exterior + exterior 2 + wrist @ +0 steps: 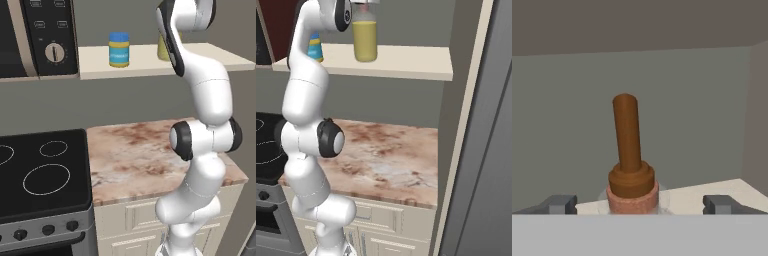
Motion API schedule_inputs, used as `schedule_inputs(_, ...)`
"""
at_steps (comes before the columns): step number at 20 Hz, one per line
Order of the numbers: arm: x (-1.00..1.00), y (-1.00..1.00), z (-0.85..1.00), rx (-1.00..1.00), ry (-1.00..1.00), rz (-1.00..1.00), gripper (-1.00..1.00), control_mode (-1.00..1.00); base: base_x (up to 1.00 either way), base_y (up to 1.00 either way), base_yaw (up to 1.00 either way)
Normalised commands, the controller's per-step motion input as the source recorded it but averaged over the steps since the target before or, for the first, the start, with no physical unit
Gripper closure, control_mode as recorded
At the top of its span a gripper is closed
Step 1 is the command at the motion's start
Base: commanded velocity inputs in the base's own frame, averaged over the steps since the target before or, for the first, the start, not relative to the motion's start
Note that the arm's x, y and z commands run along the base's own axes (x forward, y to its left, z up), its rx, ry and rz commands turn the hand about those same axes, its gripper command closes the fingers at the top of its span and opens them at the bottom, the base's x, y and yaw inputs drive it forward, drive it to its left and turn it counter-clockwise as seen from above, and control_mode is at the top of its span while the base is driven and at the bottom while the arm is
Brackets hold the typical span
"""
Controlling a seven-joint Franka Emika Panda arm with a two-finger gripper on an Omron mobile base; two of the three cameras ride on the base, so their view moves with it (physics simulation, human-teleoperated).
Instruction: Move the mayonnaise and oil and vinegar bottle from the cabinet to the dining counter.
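The oil and vinegar bottle (365,40) stands upright on the cabinet shelf (406,62), yellow-olive with a brown stopper (628,145). My gripper (639,204) is open, its fingertips (559,204) wide apart on either side of the bottle's neck and not touching it. In the left base view my arm hides most of the bottle (162,47). The mayonnaise (119,49), a short jar with a blue lid, sits further left on the same shelf (210,56); its edge (316,49) peeks out behind my arm. The dining counter is out of view.
A black microwave (30,35) hangs left of the shelf. Below are a black stove (40,170) and a marble worktop (145,155) over cream cupboards. A tall beige side panel (461,125) and a grey wall (491,150) close the right.
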Motion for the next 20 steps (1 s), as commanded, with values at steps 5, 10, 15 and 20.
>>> schedule_inputs(5,0.15,-0.01,-0.12,0.00,0.00,0.00,-1.00,-1.00,0.00,0.00,0.00)
schedule_inputs(10,0.24,0.00,-0.16,0.00,0.01,0.00,-1.00,-1.00,0.00,0.00,0.00)
schedule_inputs(15,0.16,0.00,-0.21,-0.01,0.00,0.00,-1.00,-1.00,0.00,0.00,0.00)
schedule_inputs(20,0.01,0.00,-0.16,0.00,0.00,0.00,-1.00,-1.00,0.00,0.00,0.00)
